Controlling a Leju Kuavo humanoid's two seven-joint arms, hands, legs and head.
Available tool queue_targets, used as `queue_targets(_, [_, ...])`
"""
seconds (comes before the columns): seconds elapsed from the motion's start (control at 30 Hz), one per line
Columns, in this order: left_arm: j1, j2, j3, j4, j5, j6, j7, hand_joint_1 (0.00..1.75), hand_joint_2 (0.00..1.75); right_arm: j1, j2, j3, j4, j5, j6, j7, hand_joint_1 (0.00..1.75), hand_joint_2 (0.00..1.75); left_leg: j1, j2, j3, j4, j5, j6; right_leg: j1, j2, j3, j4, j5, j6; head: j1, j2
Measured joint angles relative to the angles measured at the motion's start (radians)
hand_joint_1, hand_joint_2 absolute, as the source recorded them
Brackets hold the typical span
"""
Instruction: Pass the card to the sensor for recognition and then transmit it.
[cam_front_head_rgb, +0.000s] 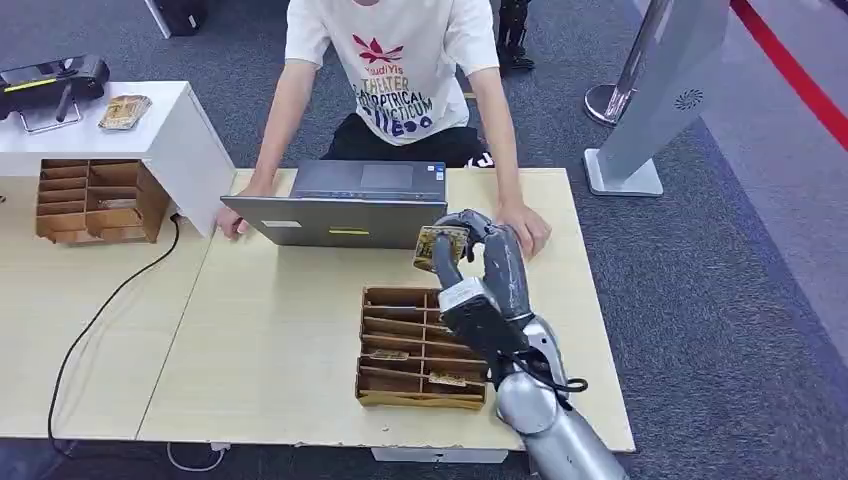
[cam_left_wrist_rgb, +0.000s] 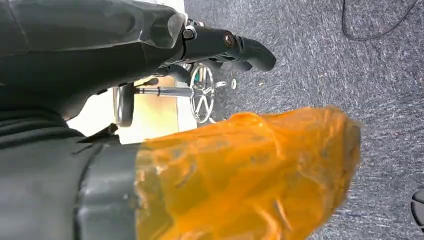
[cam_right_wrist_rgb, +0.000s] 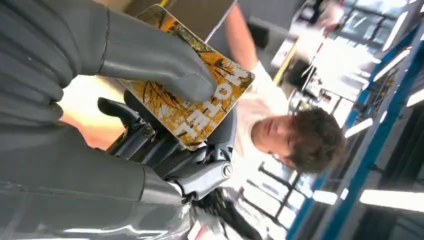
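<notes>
While raised above the table (cam_front_head_rgb: 290, 330) in the head view, grasps the card (cam_front_head_rgb: 441, 246) in the right hand (cam_front_head_rgb: 487, 275), thumb on one face and darker fingers behind. Holds that card just in front of the open grey laptop (cam_front_head_rgb: 340, 205), near its right corner and clear of the tabletop. Hangs above the far edge of a brown cardboard slotted tray (cam_front_head_rgb: 420, 348) that lies nearer the robot than the laptop, with a few cards lying in its slots. Sits behind the laptop, a person in a white printed T-shirt (cam_front_head_rgb: 395, 60), one hand (cam_front_head_rgb: 525, 225) flat on the table just right of the laptop and close to the held card. Stands well left of the laptop, a second cardboard tray (cam_front_head_rgb: 95, 200) under a white stand (cam_front_head_rgb: 150, 130) carrying a black device (cam_front_head_rgb: 50, 78).

Seen from the left wrist: left hand (cam_left_wrist_rgb: 215, 47) over grey carpet (cam_left_wrist_rgb: 350, 60), dark fingers stretched out nearly straight with nothing visible in them. Blurs across the foreground, an orange film-like cover (cam_left_wrist_rgb: 250, 175).

Seen from the right wrist: presses the thick grey thumb (cam_right_wrist_rgb: 160, 60) onto the yellow-orange card (cam_right_wrist_rgb: 200, 107), lettered in white, against the dark fingers (cam_right_wrist_rgb: 165, 150) beneath. Shows the person beyond the card.
</notes>
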Motion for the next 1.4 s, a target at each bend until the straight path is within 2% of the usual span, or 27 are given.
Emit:
queue_targets(0.13, [0.000,-0.002,0.002,0.000,0.008,0.002,0.000,0.00,0.00,0.040,0.006,-0.052,-0.051,-0.162,0.087,-0.005,1.75,1.75,0.000,0.000,0.000,0.000,0.000,0.000,0.000,0.000,0.000,0.000,0.000,0.000,0.000,0.000])
queue_targets(0.33, [0.000,-0.004,0.010,0.000,0.015,0.006,0.000,0.00,0.00,0.098,0.006,-0.110,-0.097,-0.255,0.125,-0.008,1.75,1.75,0.000,0.000,0.000,0.000,0.000,0.000,0.000,0.000,0.000,0.000,0.000,0.000,0.000,0.000])
queue_targets(1.0, [0.000,-0.005,0.042,0.000,0.047,0.024,0.000,0.00,0.00,0.304,-0.016,-0.267,-0.167,-0.347,0.157,-0.005,1.75,1.75,0.000,0.000,0.000,0.000,0.000,0.000,0.000,0.000,0.000,0.000,0.000,0.000,0.000,0.000])
queue_targets(1.4, [0.000,-0.005,0.055,0.000,0.050,0.032,0.002,0.00,0.00,0.365,-0.043,-0.301,-0.164,-0.332,0.201,0.007,1.75,1.75,0.000,0.000,0.000,0.000,0.000,0.000,0.000,0.000,0.000,0.000,0.000,0.000,0.000,0.000])
